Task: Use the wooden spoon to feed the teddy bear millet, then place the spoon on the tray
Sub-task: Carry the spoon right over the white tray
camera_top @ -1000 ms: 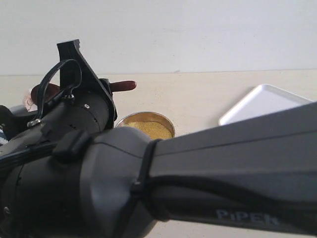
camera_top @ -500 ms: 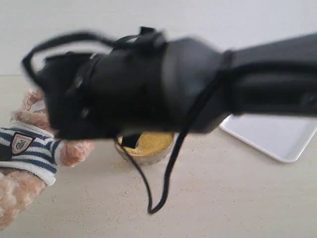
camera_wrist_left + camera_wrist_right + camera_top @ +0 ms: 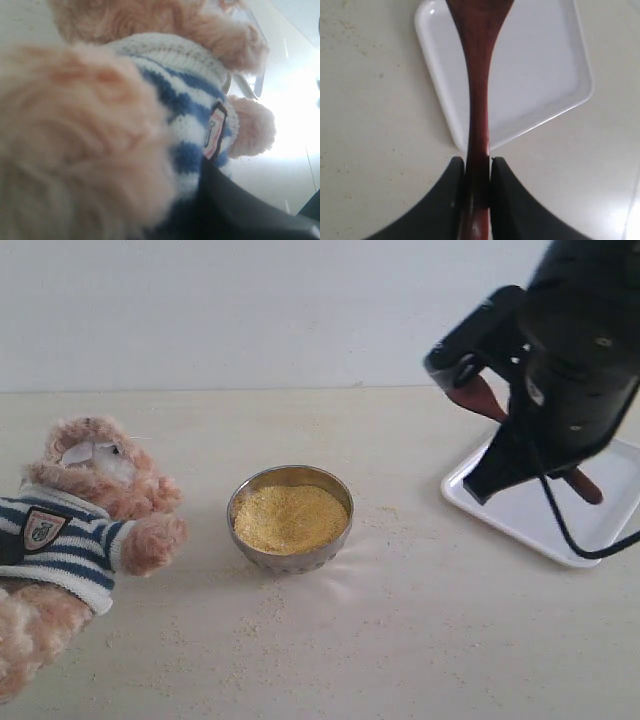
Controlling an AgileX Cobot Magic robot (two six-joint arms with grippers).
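The teddy bear (image 3: 90, 500) lies tilted at the left, muzzle up, in its striped shirt. Its fur and shirt (image 3: 180, 100) fill the left wrist view. They are pressed into my left gripper (image 3: 165, 200), of which only one dark finger (image 3: 240, 210) shows. The steel bowl (image 3: 290, 562) in the middle holds heaped yellow millet (image 3: 290, 518). My right gripper (image 3: 525, 435) hangs over the white tray (image 3: 600, 520) at the right, shut on the wooden spoon (image 3: 480, 400). In the right wrist view both fingers of the gripper (image 3: 477, 167) clamp the spoon's handle (image 3: 477, 75) above the tray (image 3: 540, 75).
Loose millet grains (image 3: 260, 620) lie scattered on the pale table around the bowl. A black cable (image 3: 560, 520) loops down from the right arm over the tray. A white wall closes the back of the table.
My right arm has swung from the bear's side, where it filled the view, across to the right and now holds the spoon above the tray. The bear and bowl have not moved.
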